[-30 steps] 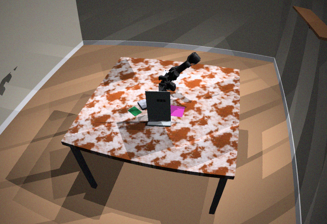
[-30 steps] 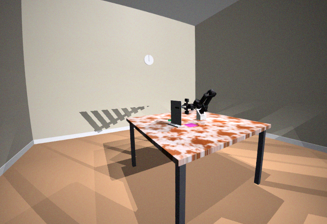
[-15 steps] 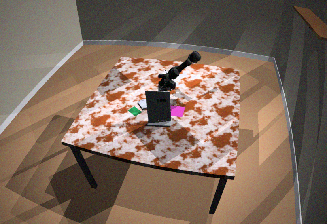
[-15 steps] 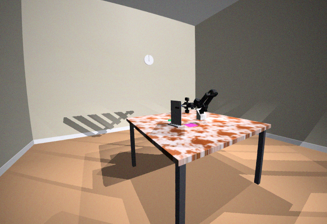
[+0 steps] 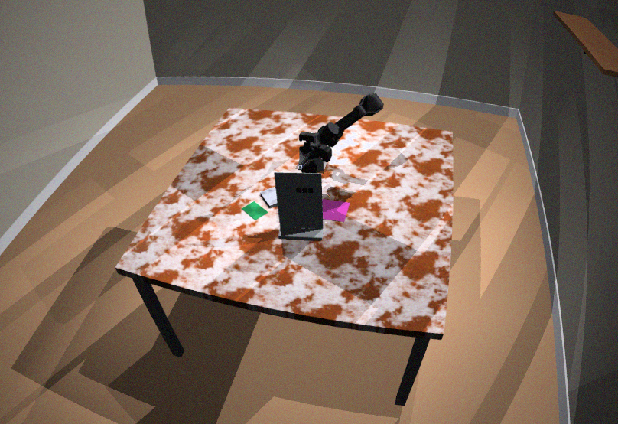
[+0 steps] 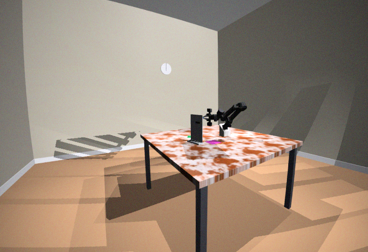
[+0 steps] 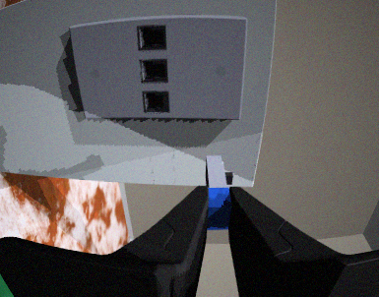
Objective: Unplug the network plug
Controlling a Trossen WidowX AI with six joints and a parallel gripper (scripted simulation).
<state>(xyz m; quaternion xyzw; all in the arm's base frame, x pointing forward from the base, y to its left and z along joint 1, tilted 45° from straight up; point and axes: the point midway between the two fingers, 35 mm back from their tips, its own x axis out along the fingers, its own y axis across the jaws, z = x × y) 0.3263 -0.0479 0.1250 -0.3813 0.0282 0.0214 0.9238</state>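
Note:
My gripper (image 7: 218,196) (image 6: 204,118) is shut on the plug (image 7: 219,208), which has a blue body and a pale grey front end. The plug is out of the socket, in front of the upright panel (image 5: 299,216) (image 6: 196,132) (image 7: 26,113). The socket block (image 7: 203,69) shows three dark openings in a row, with no plug in them. In the wrist view the plug lies below the block, near the panel's edge. A green square (image 5: 254,210) (image 6: 189,136) (image 7: 0,285) and a magenta patch (image 5: 335,210) (image 6: 213,142) mark the table (image 5: 399,304). The fingertips are not clear in the top view.
A flat, pale, dark-edged object (image 5: 268,197) lies beside the green square, partly hidden by the panel. The panel's foot (image 5: 300,234) rests on the table. The arm (image 5: 349,119) (image 6: 233,112) reaches from its white base (image 6: 224,130) towards the panel.

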